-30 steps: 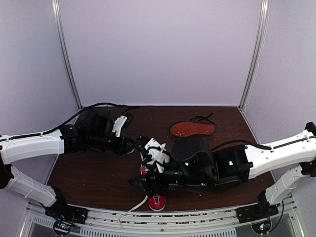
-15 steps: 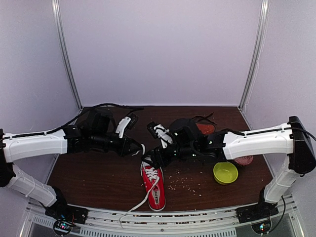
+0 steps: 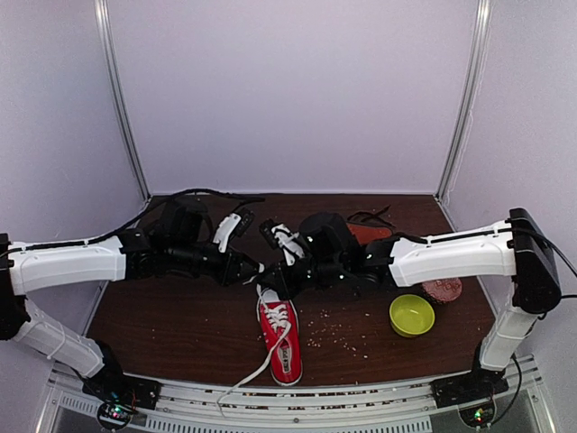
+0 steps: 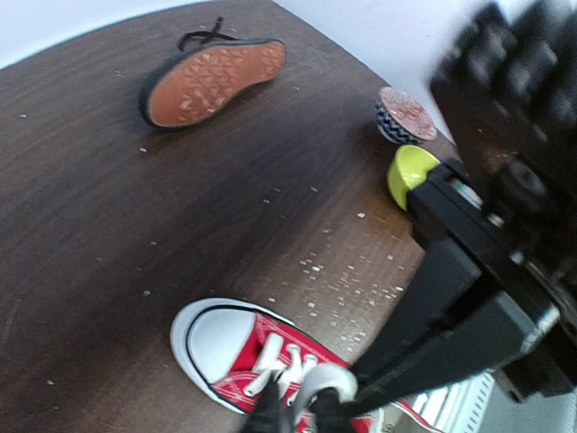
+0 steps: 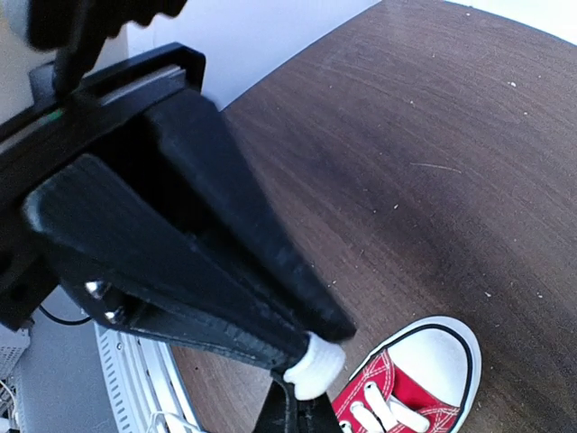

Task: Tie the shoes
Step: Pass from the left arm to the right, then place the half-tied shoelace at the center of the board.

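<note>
- Over the toe end of the red shoe (image 3: pixel 280 338), the left gripper (image 3: pixel 256 270) and the right gripper (image 3: pixel 273 286) meet tip to tip, near the middle of the table (image 3: pixel 171 329).
- From the left side, the left gripper reaches in with its jaws pressed together on a bit of white lace (image 5: pixel 314 369). The right wrist view shows the lace bulging out just below its tips.
- From the right side, the right gripper comes in with its jaws likewise closed, pinching the same raised lace. In the left wrist view the lace shows as a white loop at its tips.
- The red shoe rests on its sole, heel toward the near edge and white toe cap under the grippers. One loose lace end trails off it toward the near edge, on the left.
- The black shoe (image 4: pixel 212 79) lies with its reddish-brown sole turned up, at the far right of the table, well apart from the red shoe. Black laces stick out at its far end. In the top view the right arm hides most of it.
- A yellow-green bowl (image 3: pixel 412 316) stands to the right of the red shoe. A small round bowl (image 3: pixel 443 290) with a patterned outside sits just beside it; whether they touch I cannot tell.
- Pale crumbs (image 3: pixel 335 336) are scattered between the red shoe and the bowl.
</note>
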Controlling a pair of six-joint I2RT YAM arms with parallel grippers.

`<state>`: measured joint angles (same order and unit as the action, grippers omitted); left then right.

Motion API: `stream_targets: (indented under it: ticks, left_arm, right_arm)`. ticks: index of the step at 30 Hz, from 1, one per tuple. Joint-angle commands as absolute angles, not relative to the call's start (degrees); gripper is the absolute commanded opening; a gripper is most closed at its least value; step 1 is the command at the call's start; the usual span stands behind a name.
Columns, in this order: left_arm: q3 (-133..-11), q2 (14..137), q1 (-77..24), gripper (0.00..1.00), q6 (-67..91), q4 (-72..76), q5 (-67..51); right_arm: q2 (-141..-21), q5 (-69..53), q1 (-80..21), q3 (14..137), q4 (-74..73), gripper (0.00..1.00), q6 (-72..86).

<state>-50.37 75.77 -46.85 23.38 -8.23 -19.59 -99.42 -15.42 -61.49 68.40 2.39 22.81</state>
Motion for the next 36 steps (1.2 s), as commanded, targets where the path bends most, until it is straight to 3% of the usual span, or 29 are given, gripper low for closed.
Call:
stream_targets:
  ticks: [1, 2, 4, 11, 16, 25, 31, 36]
  left_arm:
    - [-49.5, 74.9, -47.4, 0.47, 23.8, -4.9, -17.5]
    - [-48.6, 74.3, -48.3, 0.56, 24.0, -4.9, -15.7]
    - [-47.0, 73.6, -51.2, 0.61, 24.8, -4.4, -12.4]
    - [-42.6, 76.0, -63.6, 0.58, 31.6, -2.7, -1.7]
    - [-44.5, 82.5, -69.2, 0.55, 34.1, -1.9, -0.5]
    - [-48.5, 88.9, -70.9, 0.37, 33.6, -3.9, 0.5]
    - [-48.2, 88.8, -70.9, 0.15, 33.9, -4.7, 1.5]
    - [-46.6, 85.4, -70.9, 0.12, 34.8, -6.4, 2.9]
  right_arm:
    - [-96.1, -10.7, -60.9, 66.4, 5.6, 0.00, 24.3]
    - [-94.9, -8.6, -60.7, 65.5, 5.6, 0.00, 24.8]
    - [-92.9, -6.2, -60.4, 63.1, 5.7, 0.00, 25.9]
    - [-88.4, -2.1, -58.8, 56.4, 8.2, 0.00, 29.8]
    - [-87.5, -1.0, -58.3, 55.0, 8.6, 0.00, 31.2]
    - [-86.8, -0.5, -58.2, 54.5, 8.7, 0.00, 31.5]
    - [-86.4, 0.1, -58.1, 54.3, 8.2, 0.00, 31.3]
    - [-84.4, 3.5, -57.9, 53.2, 7.0, 0.00, 31.9]
